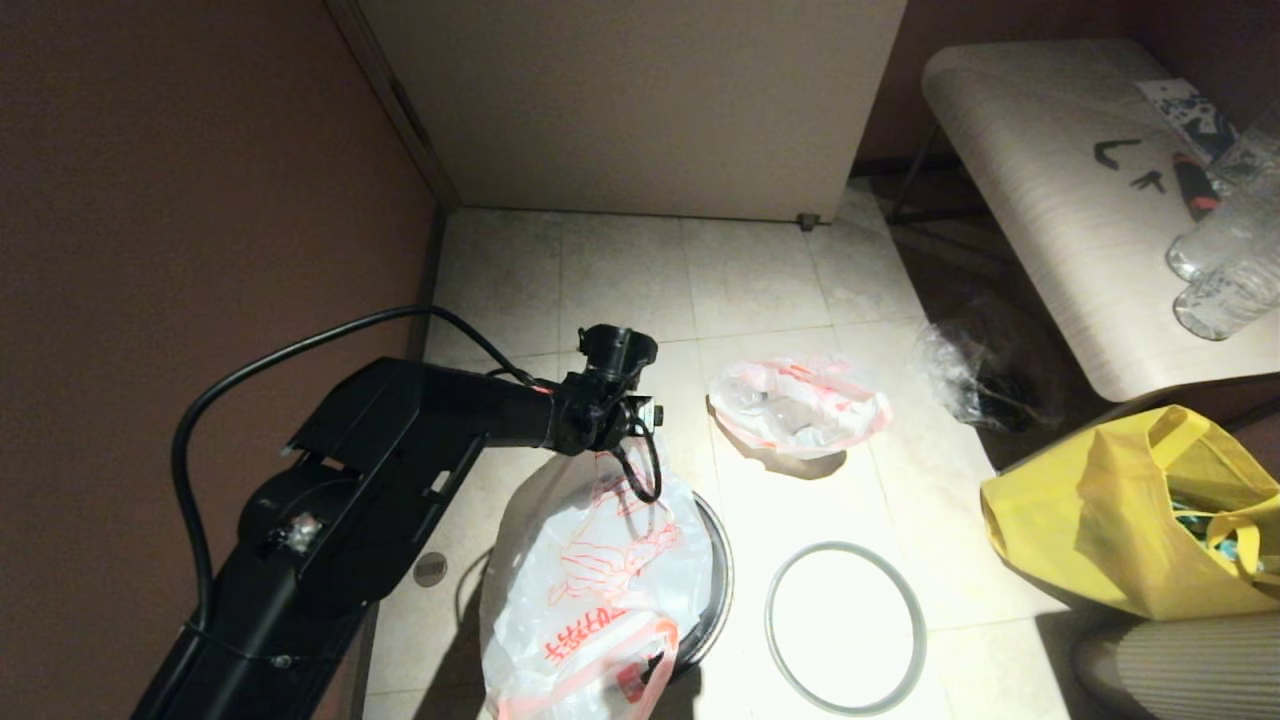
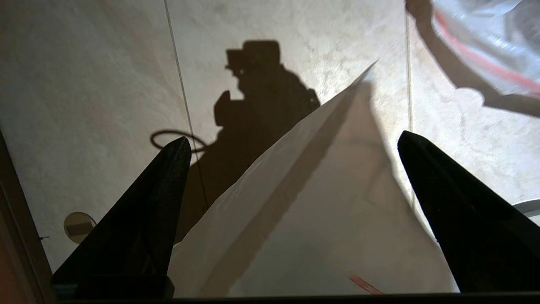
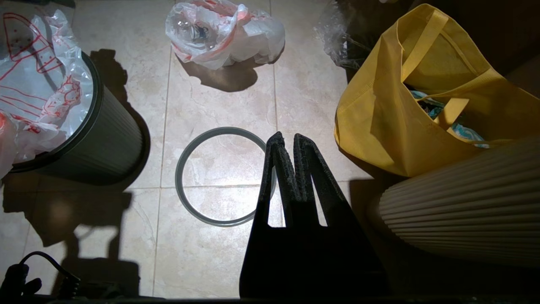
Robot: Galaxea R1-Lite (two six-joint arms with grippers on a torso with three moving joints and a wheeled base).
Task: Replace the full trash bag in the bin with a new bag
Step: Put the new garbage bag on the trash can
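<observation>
Item: new bag (image 1: 590, 580), draped over the bin (image 1: 712, 590), near centre. Thin, limp, slippery film (we judged it almost weightless); best pinched at its raised edge. Our left gripper (image 2: 291, 169) stood spread wide, empty, straddling that edge. Right gripper (image 3: 289, 145) closed, idle.

A yellow fabric tote (image 1: 1130, 510) stands open on the tiled floor (image 1: 620, 270); beyond it, a pale table (image 1: 1040, 180) carries clear bottles (image 1: 1225, 265), with crumpled clear plastic wrap (image 1: 960, 375) beneath the table's edge
</observation>
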